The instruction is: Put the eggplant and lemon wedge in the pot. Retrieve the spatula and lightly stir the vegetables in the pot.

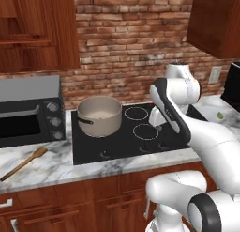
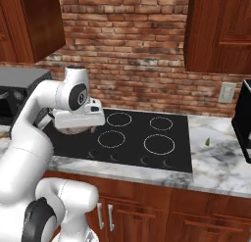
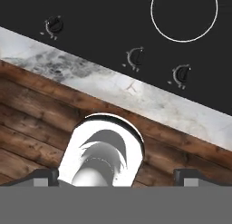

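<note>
The beige-grey pot (image 1: pixel 99 114) stands on the leftmost burner of the black cooktop (image 1: pixel 117 149). Left of the cooktop, the wooden spatula (image 1: pixel 23 163) lies on the marble counter. A tiny yellow-green lemon wedge (image 1: pixel 220 115) (image 2: pixel 208 141) rests on the counter to the right of the cooktop. The eggplant is out of view. My gripper (image 1: pixel 158 127) (image 2: pixel 74 130) (image 3: pixel 117 177) hangs open over the front of the cooktop, right of the pot, with nothing between its fingers. The hand view looks down on the stove knobs and the counter's front edge.
A dark toaster oven (image 1: pixel 28 113) sits on the counter left of the pot. A black appliance (image 1: pixel 232 85) (image 2: pixel 243 123) stands at the far right. Wooden wall cabinets (image 1: pixel 37 29) hang above on both sides of the brick wall.
</note>
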